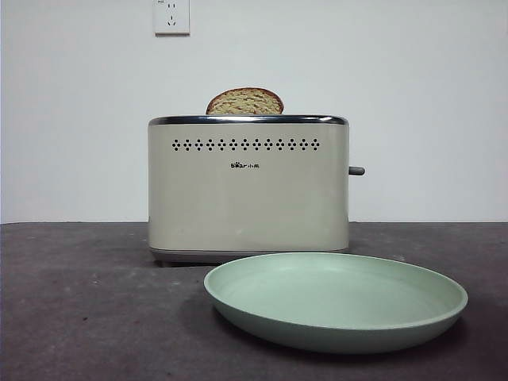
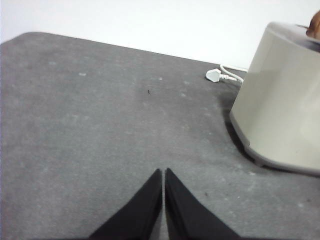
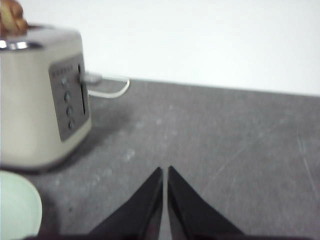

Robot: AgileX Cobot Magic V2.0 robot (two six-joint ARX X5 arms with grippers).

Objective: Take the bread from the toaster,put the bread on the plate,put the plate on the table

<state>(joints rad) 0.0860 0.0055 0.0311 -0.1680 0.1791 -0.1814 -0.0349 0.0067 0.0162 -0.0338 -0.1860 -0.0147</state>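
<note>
While bread [image 1: 244,101] sits in toaster [image 1: 248,190], both grippers [image 2: 164,172] [image 3: 165,170] hover closed.

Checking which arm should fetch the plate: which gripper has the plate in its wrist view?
The right gripper: the pale-green plate shows at its picture's corner beside the toaster. The left gripper sees toaster and table, but no plate.
</note>
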